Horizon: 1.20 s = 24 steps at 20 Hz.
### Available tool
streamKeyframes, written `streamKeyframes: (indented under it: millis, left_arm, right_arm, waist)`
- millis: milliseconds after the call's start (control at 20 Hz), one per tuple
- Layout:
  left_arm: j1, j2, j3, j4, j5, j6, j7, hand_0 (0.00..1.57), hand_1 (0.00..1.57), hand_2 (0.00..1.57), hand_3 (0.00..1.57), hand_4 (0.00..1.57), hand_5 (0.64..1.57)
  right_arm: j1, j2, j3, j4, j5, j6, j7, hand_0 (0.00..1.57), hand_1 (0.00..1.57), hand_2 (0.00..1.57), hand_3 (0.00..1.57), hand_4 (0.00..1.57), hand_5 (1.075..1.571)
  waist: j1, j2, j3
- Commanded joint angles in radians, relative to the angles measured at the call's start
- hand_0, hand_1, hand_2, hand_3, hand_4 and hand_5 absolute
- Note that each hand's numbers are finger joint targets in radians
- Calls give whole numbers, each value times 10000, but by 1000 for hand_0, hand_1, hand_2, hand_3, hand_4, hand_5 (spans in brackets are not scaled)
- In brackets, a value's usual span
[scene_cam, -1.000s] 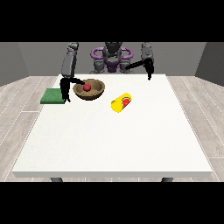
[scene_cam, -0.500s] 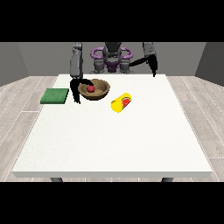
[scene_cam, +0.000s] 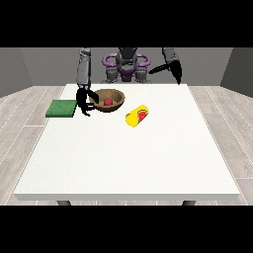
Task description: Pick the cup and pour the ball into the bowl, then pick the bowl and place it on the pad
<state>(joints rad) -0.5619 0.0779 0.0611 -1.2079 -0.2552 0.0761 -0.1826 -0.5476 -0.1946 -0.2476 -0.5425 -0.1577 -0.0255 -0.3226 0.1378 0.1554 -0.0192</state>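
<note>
Bowl (scene_cam: 107, 100) sits near table's (scene_cam: 148, 158) far left, red ball (scene_cam: 107, 102) inside, green pad (scene_cam: 62, 108) just beside | hand at the view's left (scene_cam: 84, 102) curls fingers at its rim | advice: lift level, set squarely on pad | yellow cup (scene_cam: 137, 116) lies tipped | hand at the view's right (scene_cam: 175, 70) raised, fingers: cannot tell

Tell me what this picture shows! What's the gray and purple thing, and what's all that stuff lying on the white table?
That is a robot with two arms and black hands. The camera stands across the white table and looks back at it. On the table sit a green pad, a brown bowl with a red ball inside, and a yellow cup lying on its side. The hand at the view's left is down beside the bowl. The hand at the view's right is raised, holding nothing.
</note>
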Motion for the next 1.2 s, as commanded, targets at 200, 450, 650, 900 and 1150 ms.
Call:
streamKeyframes:
  millis: [200,450,650,900,1150]
  left_arm:
    - [1424,776,958,1282,527,-352,-1016,0,0,0,0,0,1570]
    - [1013,610,904,1353,381,186,-774,0,0,0,0,0,1570]
    - [759,757,1164,1540,540,307,-1100,0,0,0,0,0,1570]
    - [795,651,816,777,550,103,-1113,0,0,0,0,0,1568]
    - [151,405,604,621,180,769,-1239,0,0,0,0,0,1565]
  right_arm:
    - [-364,-135,857,-406,593,-672,3177,1571,1571,1571,1571,1028,1554]
    - [-674,-408,633,-980,60,92,4270,1571,1571,1571,1571,1048,1553]
    - [-754,-1295,308,-1248,-138,608,4220,1571,1571,1571,1571,1060,1562]
    - [-419,-2428,-878,-597,-1001,1508,3324,1571,1571,1571,1571,1067,1557]
    - [-927,-3422,-1445,-174,-1500,2390,3350,1571,1571,1571,1571,1062,1562]
  waist:
    - [-1046,-1473,180]
    - [-1338,-1337,191]
    - [-1529,-807,192]
    - [-975,-88,198]
    - [-1020,890,199]
